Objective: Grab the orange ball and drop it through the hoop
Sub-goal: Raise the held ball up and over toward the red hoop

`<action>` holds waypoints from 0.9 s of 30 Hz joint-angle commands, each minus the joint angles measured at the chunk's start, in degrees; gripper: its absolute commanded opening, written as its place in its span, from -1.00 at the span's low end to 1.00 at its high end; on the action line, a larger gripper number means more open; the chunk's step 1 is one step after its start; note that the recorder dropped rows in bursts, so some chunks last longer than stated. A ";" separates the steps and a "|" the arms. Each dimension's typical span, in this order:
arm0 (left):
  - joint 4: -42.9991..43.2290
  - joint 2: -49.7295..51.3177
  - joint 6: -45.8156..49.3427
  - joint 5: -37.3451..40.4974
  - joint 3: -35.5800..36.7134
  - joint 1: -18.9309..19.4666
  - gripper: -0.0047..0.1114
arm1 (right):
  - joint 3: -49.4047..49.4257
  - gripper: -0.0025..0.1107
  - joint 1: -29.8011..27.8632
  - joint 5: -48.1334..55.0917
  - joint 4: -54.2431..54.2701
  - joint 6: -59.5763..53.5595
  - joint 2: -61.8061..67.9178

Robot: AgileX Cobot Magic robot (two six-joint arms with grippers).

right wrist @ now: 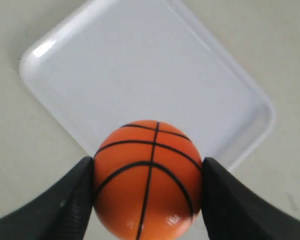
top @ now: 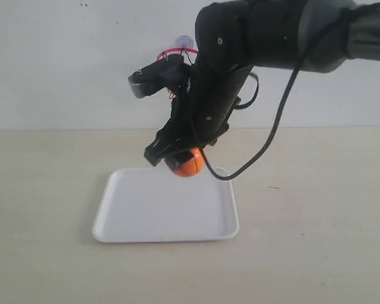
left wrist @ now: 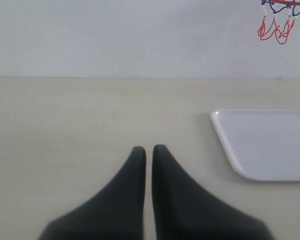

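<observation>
Left gripper [left wrist: 148, 150]: fingers pressed together, empty, well away from the ball. White tray [top: 114, 218]: bare, on the table. Right gripper [right wrist: 147, 167]: pinching the orange ball [right wrist: 147, 182] squarely between both fingers, raised above the tray's far edge. The hoop [top: 175, 48] stands higher, farther back and slightly left of the ball, largely hidden by the arm. In my judgement the carry must go upward.

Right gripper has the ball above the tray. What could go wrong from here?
The right gripper pinches the orange ball only at its sides; it might slip on the lift.
The hoop is mostly hidden behind the arm in the exterior view; the arm could knock its rim.
</observation>
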 commanded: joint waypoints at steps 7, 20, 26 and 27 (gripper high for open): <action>-0.53 -0.15 0.24 -0.22 0.14 0.18 -0.85 | -0.24 -0.96 -4.95 8.00 -22.32 2.39 -6.78; -0.53 -0.15 0.24 -0.22 0.14 0.18 -0.85 | -0.12 -0.96 -37.35 -3.27 55.32 -30.48 -5.71; -0.53 -0.15 0.24 -0.22 0.14 0.18 -0.85 | -0.24 -0.96 -35.82 -6.83 93.13 -59.79 -0.57; -0.53 -0.15 0.24 -0.22 0.14 0.18 -0.85 | -0.47 -0.96 -35.30 -6.94 97.71 -61.10 0.73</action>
